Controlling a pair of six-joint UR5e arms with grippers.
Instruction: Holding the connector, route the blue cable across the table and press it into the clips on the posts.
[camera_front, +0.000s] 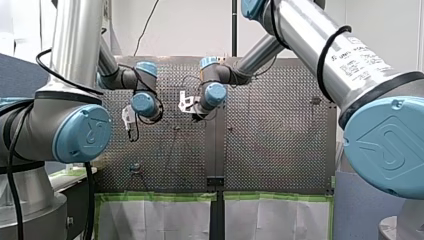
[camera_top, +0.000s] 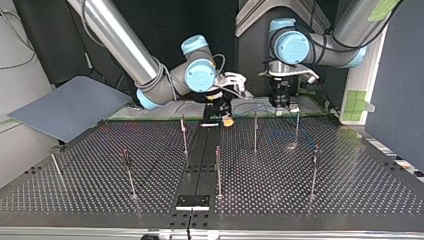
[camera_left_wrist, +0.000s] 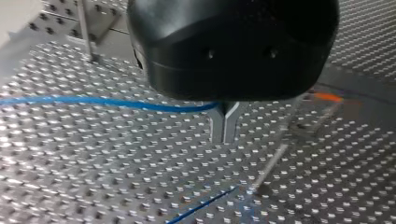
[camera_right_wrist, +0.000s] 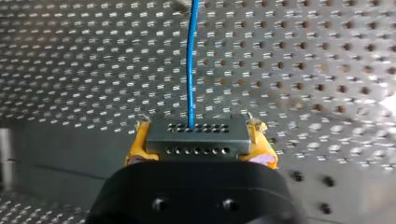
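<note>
My left tool (camera_left_wrist: 224, 137) hangs low over the tabletop (camera_top: 350, 195), close to the edge nearest my arms' bases. Its two metal fingers (camera_left_wrist: 217, 126) are pressed together. The blue cable (camera_left_wrist: 107, 101) runs in flat over the perforated surface from one side and ends at them, pinched near their roots. A second stretch of the same cable lies on the holes beyond the fingertips, apart from the first.

My right tool (camera_right_wrist: 198, 140) sits near the middle of that same edge, beside the left one. Its yellow pads (camera_right_wrist: 137, 147) are clamped on the connector (camera_right_wrist: 196, 150), a grey block with two rows of small holes on its face. The cable leaves the upper row and runs straight away from the tool over the tabletop.

In the top view, a blue-grey sheet (camera_top: 65, 107) lies beyond the tabletop's far left corner. Thin upright posts stand spread over the surface:
- a short post (camera_top: 56, 165) stands by the left edge;
- a post (camera_top: 128, 172) stands further in;
- a post (camera_top: 184, 135) stands toward the arms' edge;
- a post (camera_top: 218, 170) stands at the middle, with a black plate (camera_top: 192, 202) at the near edge just beside its foot;
- a post (camera_top: 255, 132) and a post (camera_top: 297, 127) stand before my left tool;
- a post (camera_top: 314, 172) stands toward the right edge.

Faint blue traces show on the surface among those last three posts. The clips are too small to make out, and I cannot tell whether the cable sits in any of them.
</note>
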